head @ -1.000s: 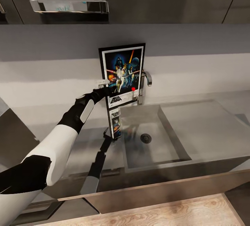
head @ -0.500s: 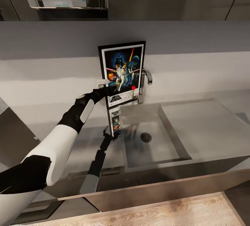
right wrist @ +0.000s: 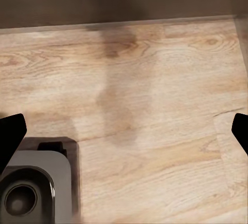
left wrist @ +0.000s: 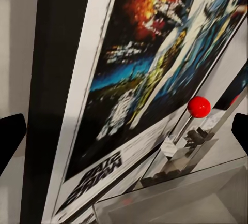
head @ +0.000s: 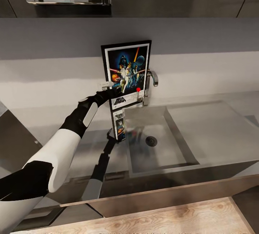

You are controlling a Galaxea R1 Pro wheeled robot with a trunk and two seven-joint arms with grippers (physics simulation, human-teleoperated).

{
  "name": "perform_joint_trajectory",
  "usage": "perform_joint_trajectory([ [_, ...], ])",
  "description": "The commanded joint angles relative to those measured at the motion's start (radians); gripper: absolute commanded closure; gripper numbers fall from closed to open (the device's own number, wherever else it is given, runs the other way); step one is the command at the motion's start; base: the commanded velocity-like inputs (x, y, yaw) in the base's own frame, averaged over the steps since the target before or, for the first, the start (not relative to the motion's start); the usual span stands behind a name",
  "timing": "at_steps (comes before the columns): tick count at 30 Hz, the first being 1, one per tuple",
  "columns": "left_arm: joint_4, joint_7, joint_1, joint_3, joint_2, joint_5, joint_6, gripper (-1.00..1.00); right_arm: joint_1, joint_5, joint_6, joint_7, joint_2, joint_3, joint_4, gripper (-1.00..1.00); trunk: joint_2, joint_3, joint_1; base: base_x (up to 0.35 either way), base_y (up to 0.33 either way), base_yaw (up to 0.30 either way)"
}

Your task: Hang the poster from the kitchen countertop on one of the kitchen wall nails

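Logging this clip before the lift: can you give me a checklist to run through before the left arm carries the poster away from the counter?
1. Left gripper at the poster left edge: ok.
2. Grip closed firmly on the frame: cannot tell.
3. Poster upright against the wall: ok.
4. Tap with red knob close beside the poster's right edge, snag risk: not ok.
5. Wall nail in sight: cannot tell.
6. Right gripper free, over wooden floor: ok.

Poster (left wrist: 129, 79) (tilted) beside red-knobbed tap (left wrist: 198, 107)
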Motion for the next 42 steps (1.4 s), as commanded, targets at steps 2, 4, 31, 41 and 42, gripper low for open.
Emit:
perform_joint_trajectory([
  [2, -0.007, -0.001, 0.000, 0.000, 0.000, 0.009, 0.006, -1.00, 0.000, 0.001, -0.002, -0.001, 0.000, -0.002, -0.001, -1.00, -0.001, -0.004, 0.000, 0.000, 0.000, 0.000],
  [4, -0.011, -0.001, 0.000, 0.000, 0.000, 0.009, 0.011, -1.00, 0.000, 0.001, -0.002, -0.001, 0.000, -0.002, -0.001, -1.00, -0.001, -0.006, 0.000, 0.000, 0.000, 0.000],
  [31, -0.124, 0.008, 0.000, 0.007, 0.005, 0.008, 0.132, -1.00, 0.000, 0.001, -0.002, -0.001, 0.000, -0.002, 0.000, -1.00, -0.001, -0.013, 0.000, 0.000, 0.000, 0.000],
  [41, -0.134, 0.037, 0.000, 0.008, 0.005, 0.008, 0.133, -1.00, 0.000, 0.001, -0.002, -0.001, 0.000, -0.002, -0.001, -1.00, -0.001, -0.013, 0.000, 0.000, 0.000, 0.000],
  [42, -0.134, 0.038, 0.000, 0.008, 0.005, 0.008, 0.133, -1.00, 0.000, 0.001, -0.002, -0.001, 0.000, -0.002, -0.001, -1.00, -0.001, -0.013, 0.000, 0.000, 0.000, 0.000],
])
